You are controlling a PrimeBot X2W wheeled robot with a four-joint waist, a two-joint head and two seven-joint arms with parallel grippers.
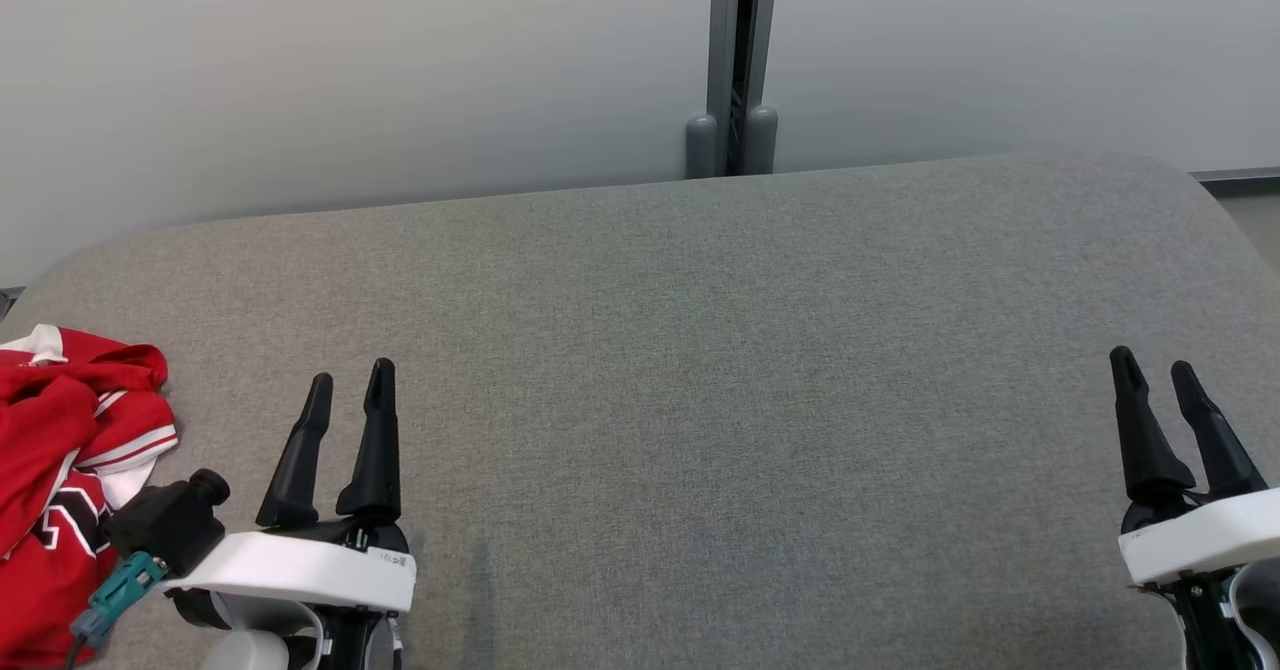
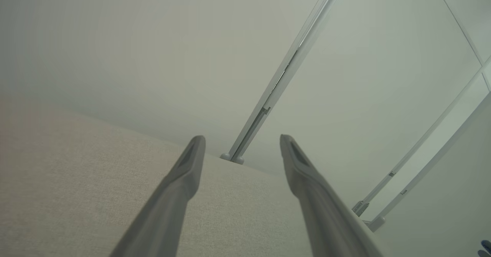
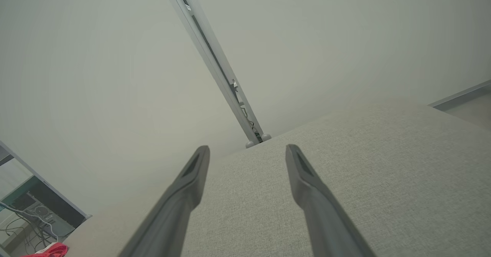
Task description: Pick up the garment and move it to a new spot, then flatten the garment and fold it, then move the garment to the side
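**Both tools released, garment bunched at the bench's left end**

In the head view the red garment (image 1: 50, 450), trimmed in white, lay crumpled at the near left end of the grey fabric-covered bench (image 1: 700, 350), partly cut off by the picture's edge. The left tool (image 1: 351, 373) stood just to the right of it, apart from the cloth. Its two dark fingers were spread, pointed toward the far side and held nothing. A black camera block (image 1: 170, 520) with a teal connector sat on that wrist, between the garment and the fingers. The right tool (image 1: 1152, 362) stood well apart at the near right, also released and empty.

The left wrist view added a look straight along that tool's parted fingers. Bare grey fabric lay under them, and pale wall panels (image 2: 115, 38) with a slanting grey post (image 2: 276, 80) rose beyond the bench's far edge.

The right wrist view showed the same wide, empty gap between its own fingers. It also caught a scrap of the red garment in its lower left corner, at the bench's left end. Above that scrap were cables and dark equipment (image 3: 27, 211).
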